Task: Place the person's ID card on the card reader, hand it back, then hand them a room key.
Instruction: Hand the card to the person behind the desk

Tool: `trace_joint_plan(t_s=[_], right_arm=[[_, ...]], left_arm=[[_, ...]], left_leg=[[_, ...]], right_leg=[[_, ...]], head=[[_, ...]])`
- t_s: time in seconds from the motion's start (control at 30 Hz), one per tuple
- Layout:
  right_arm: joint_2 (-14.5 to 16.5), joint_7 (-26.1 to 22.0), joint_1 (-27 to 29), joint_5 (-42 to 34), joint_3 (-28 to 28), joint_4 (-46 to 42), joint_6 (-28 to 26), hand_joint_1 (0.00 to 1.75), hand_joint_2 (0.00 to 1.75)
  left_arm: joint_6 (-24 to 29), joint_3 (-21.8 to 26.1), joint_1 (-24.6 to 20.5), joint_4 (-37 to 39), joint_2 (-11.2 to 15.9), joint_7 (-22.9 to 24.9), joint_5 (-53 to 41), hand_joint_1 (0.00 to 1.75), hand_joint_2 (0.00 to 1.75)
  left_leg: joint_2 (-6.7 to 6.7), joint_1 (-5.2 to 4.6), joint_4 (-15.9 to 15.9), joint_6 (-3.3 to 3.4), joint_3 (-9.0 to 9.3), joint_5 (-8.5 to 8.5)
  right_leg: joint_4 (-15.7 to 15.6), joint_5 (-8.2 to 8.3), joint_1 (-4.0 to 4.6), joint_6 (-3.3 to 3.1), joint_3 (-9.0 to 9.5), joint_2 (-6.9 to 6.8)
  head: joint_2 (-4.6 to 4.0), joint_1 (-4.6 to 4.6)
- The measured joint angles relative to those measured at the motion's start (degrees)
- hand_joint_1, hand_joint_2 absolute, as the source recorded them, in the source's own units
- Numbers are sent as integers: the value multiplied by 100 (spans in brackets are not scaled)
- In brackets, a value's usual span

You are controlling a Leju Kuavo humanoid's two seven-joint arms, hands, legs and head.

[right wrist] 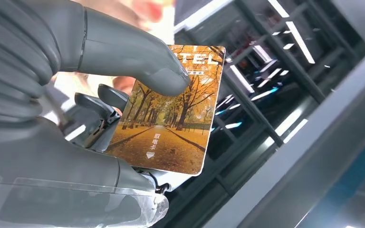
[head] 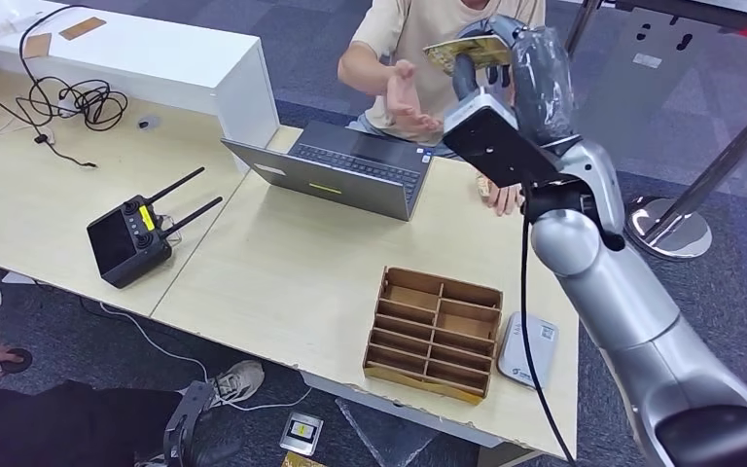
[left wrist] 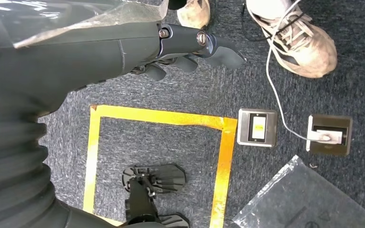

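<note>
From the head view we see our right arm raised over the far edge of the desk (head: 282, 282), its robot hand (head: 491, 58) held up before the seated person (head: 428, 39), whose open hand (head: 404, 97) is lifted near it. The right wrist view adds what the head view blurs: the room key (right wrist: 168, 114), a card printed with an autumn avenue, is pinched between our thumb (right wrist: 138, 61) and the darker fingers (right wrist: 95, 114) behind it. The left wrist view shows our left robot hand (left wrist: 190, 52) hanging over the carpet, fingers loosely curled, holding nothing. The card reader (head: 528, 350) lies at the desk's near right corner, beside the wooden organizer (head: 435, 333).
</note>
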Motion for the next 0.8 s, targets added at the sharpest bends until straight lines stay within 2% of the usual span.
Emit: trace_joint_plan(t_s=[0.17,0.4,0.57,0.8], right_arm=[[115,189,-505,856,346,911,84,175,175],[234,373,-919,1511,731,2038,147,175,175],[265,407,-993,1453,896,2573,564,175,175],[267,408,-997,1417,927,2696,620,175,175]], left_arm=[[-50,-90,-34,-2,-3,84,-49,0,175],[-87,-163,-32,-2,-17,86,-77,0,175],[-88,-216,-32,-2,-22,77,-72,0,175],[-89,-234,-31,-2,-22,77,-72,0,175]], left_leg=[[-2,1,1,1,-6,1],[-4,1,2,0,-6,0],[-4,1,3,0,-7,0],[-3,1,3,0,-7,0]], right_leg=[[0,0,1,0,-6,-1],[0,0,1,0,-8,0],[0,0,1,0,-11,0],[0,0,1,0,-11,0]], head=[[0,1],[0,0],[0,0],[0,1]])
